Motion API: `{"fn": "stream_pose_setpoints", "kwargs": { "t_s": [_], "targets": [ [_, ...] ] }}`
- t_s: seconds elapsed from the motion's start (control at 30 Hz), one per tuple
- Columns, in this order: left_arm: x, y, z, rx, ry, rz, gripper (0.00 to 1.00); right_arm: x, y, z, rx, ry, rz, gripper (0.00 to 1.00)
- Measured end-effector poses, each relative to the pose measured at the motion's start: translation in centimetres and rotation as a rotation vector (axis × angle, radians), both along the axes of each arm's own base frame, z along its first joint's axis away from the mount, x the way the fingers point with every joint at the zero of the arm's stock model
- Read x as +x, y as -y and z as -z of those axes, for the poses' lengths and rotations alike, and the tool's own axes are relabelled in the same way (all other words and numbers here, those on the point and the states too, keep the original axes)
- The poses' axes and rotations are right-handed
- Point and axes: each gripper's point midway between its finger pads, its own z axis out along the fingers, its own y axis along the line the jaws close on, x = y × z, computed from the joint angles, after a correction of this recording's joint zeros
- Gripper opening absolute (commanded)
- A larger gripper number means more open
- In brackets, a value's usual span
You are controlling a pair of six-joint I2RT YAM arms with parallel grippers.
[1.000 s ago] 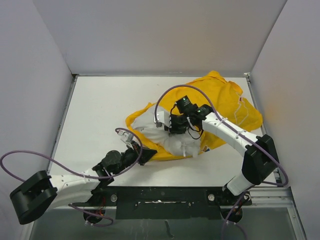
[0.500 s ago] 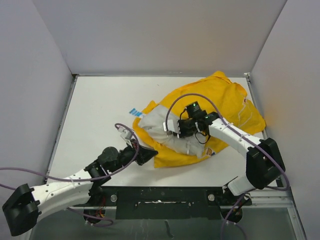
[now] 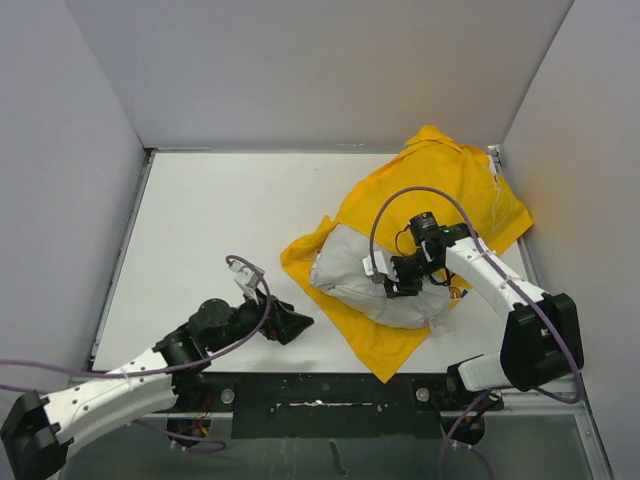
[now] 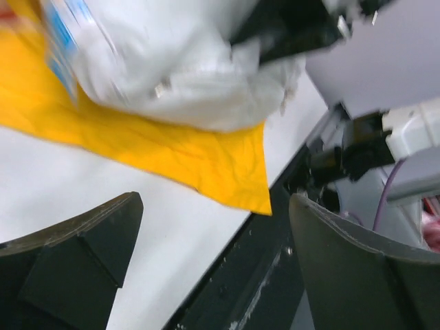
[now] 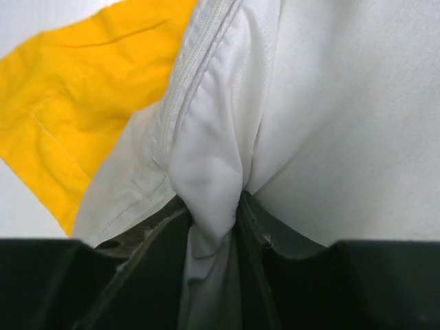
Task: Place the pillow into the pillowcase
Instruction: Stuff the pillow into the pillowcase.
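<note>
R gripper (image 5: 213, 230) clamped on a fold of the pillow (image 3: 365, 280), which lies on top of the yellow pillowcase (image 3: 445, 190) on the right side of the table (image 3: 210, 220). L gripper (image 4: 214, 254) spread wide w/ nothing in it, near the pillowcase's near corner, not touching.

The pillow (image 3: 345, 270) is matt white cloth, soft and wrinkled with a stitched seam, the pillowcase (image 3: 440, 185) thin matt yellow cloth, creased, the table (image 3: 220, 230) a smooth, matt white board, and the left gripper (image 4: 214, 206) dull black plastic, lightly scuffed.
</note>
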Motion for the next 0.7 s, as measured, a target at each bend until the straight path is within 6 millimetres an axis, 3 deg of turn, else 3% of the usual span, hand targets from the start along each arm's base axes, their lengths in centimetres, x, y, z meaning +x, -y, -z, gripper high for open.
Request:
{"fn": "stream_pose_setpoints", "kwargs": {
  "t_s": [0.17,0.23,0.3,0.4,0.5,0.57,0.63,0.7],
  "targets": [
    [2.9,-3.7,-6.2,0.033,0.206,-0.153,0.96,-2.7,1.0,-2.0,0.008,-0.025,-0.054,0.46],
    [4.7,-4.6,-6.8,0.087,0.233,-0.197,0.94,-3.4,0.8,-3.4,0.025,-0.043,-0.076,0.55],
    [7.1,-5.4,-6.0,0.158,0.211,-0.234,0.92,-3.6,0.3,-5.5,0.056,-0.044,-0.096,0.69],
    [10.7,-6.4,-2.9,0.252,0.115,-0.260,0.92,-3.4,-1.5,-9.5,0.131,0.016,-0.137,0.92],
    [13.4,-7.5,0.8,0.309,0.007,-0.272,0.92,-4.6,-4.4,-12.4,0.200,0.091,-0.224,1.00],
    [14.8,-8.0,2.5,0.323,-0.042,-0.263,0.93,-5.5,-6.1,-13.9,0.242,0.101,-0.263,0.98],
    [16.5,-7.6,3.2,0.317,-0.050,-0.231,0.94,-4.5,-7.5,-14.7,0.266,0.124,-0.255,0.98],
    [18.3,-6.5,3.2,0.297,-0.029,-0.183,0.94,-2.7,-8.7,-14.0,0.248,0.146,-0.233,0.98]
  ]
}}
